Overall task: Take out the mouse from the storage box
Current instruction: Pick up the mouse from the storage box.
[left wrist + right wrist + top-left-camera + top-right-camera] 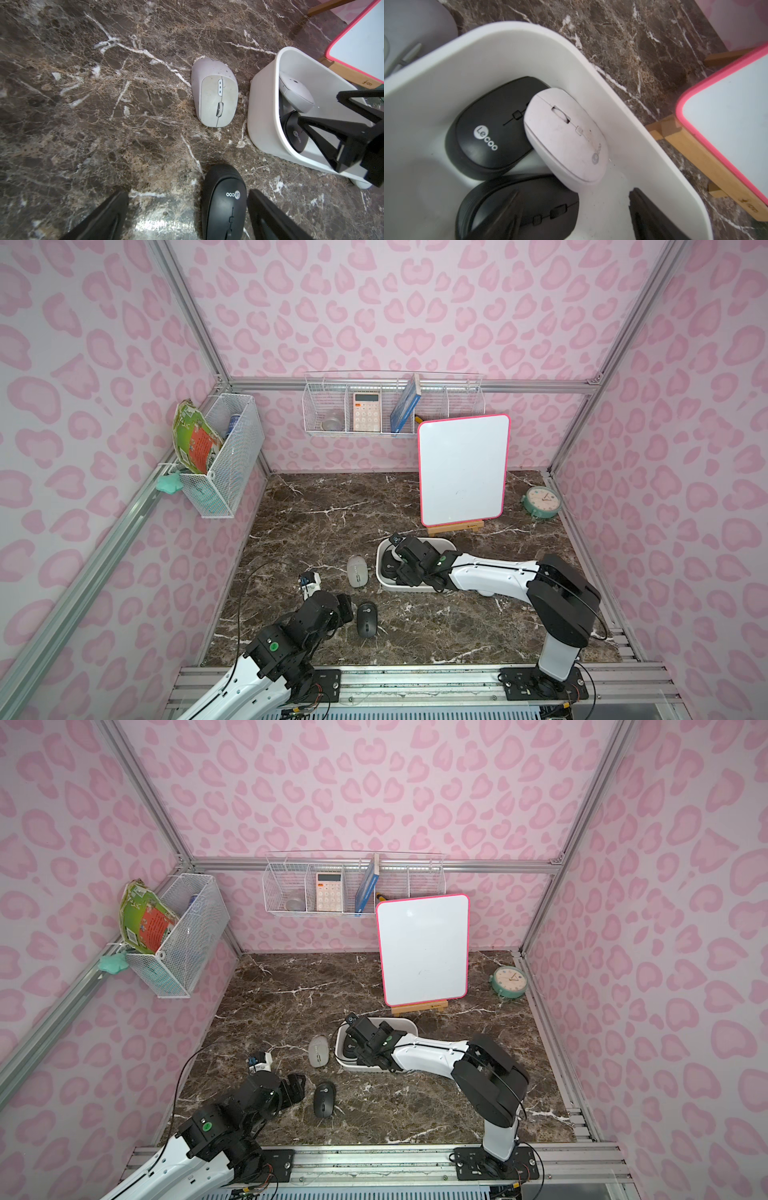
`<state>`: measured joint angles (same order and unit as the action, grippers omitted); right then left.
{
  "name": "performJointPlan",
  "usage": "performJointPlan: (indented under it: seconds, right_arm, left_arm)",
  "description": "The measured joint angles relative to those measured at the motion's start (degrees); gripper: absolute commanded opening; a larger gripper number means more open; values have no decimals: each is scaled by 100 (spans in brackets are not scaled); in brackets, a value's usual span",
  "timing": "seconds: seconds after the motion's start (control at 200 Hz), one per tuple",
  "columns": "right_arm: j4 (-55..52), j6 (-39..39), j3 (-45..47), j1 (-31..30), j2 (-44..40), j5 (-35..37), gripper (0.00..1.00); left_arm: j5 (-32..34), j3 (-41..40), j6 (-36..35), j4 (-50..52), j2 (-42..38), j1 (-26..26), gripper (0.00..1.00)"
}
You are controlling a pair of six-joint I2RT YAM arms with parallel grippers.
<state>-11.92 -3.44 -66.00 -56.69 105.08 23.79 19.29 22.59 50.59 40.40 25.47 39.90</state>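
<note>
Left gripper (188, 193) spread around black mouse (224, 205); right gripper (574, 192) spread inside storage box (508, 41)

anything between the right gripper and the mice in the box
Nothing visible does. The right gripper is inside the storage box, jaws open over the nearest black mouse. A white mouse lies right beside it, propped on a second black mouse.

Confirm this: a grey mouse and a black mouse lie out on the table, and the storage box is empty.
Wrong on the box. The storage box is not empty: the right wrist view shows a white mouse, a smooth black mouse and a ribbed black mouse in it. The grey mouse and the black mouse outside do lie on the table.
</note>
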Motion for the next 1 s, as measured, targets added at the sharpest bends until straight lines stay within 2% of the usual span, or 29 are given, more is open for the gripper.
performJointPlan:
  seconds: [0.245, 0.41, 0.625, 0.8, 1.0]
  right_arm:
    - [-20, 212, -400, 7, 522, 323, 80]
    - [-7, 334, -610, 7, 800, 597, 74]
    - [20, 481, -765, 17, 1023, 846, 56]
    - [0, 516, -844, 20, 1078, 887, 37]
    - [-17, 551, -820, 2, 1038, 927, 28]
  left_arm:
    - [9, -46, -22, -13, -42, 0, 95]
    - [48, -61, -22, -24, -57, 0, 96]
    - [87, -83, -22, -26, -72, 0, 96]
    - [96, -94, -22, -26, -74, 0, 96]
    - [114, -96, -22, -24, -76, 0, 96]
